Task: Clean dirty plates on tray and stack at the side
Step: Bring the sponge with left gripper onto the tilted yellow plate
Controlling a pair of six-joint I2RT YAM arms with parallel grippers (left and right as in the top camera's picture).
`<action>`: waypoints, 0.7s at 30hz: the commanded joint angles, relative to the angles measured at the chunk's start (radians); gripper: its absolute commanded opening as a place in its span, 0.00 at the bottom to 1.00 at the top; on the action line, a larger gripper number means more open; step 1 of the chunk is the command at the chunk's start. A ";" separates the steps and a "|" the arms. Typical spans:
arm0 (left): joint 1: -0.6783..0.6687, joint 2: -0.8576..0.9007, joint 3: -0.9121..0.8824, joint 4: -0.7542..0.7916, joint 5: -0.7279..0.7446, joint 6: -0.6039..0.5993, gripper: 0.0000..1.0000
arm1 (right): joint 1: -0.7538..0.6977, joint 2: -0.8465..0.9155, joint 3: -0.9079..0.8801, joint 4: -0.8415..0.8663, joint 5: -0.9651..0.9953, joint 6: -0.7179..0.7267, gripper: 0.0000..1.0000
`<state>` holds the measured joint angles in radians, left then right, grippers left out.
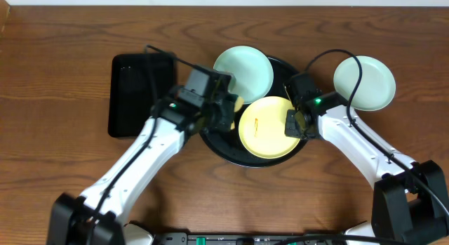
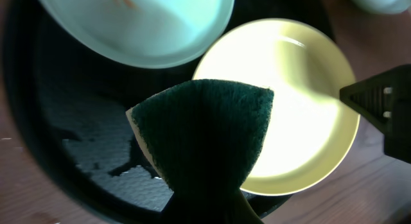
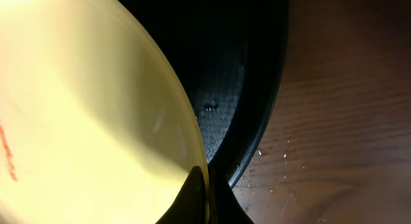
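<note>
The yellow plate [image 1: 263, 129] on the tray [image 1: 223, 148] is clamped at its right rim by the right gripper [image 1: 293, 124]. A sponge [image 2: 205, 134] is pinched in the left gripper [image 1: 230, 110].

tabletop [image 1: 63, 161]: brown wood grain, low sheen
round tray [image 2: 70, 140]: black, glossy rim, fine-textured floor
yellow plate [image 1: 263, 129]: smooth, glossy
blue plates [image 1: 245, 68]: smooth, soft sheen
sponge [image 2: 205, 128]: dk green face, rough & fibrous; pale foam backing
rect tray [image 1: 133, 97]: black, glossy
arm shells [image 1: 140, 161]: white, smooth, plastic-looking
</note>
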<state>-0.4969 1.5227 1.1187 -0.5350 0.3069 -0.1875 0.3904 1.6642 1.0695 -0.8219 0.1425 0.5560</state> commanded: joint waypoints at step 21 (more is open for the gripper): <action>-0.177 0.280 0.002 0.203 -0.013 -0.013 0.08 | -0.004 0.003 -0.029 -0.013 -0.040 0.019 0.01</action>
<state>-0.6697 1.7908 1.1187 -0.3439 0.3038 -0.1909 0.3901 1.6642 1.0477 -0.8280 0.1112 0.5705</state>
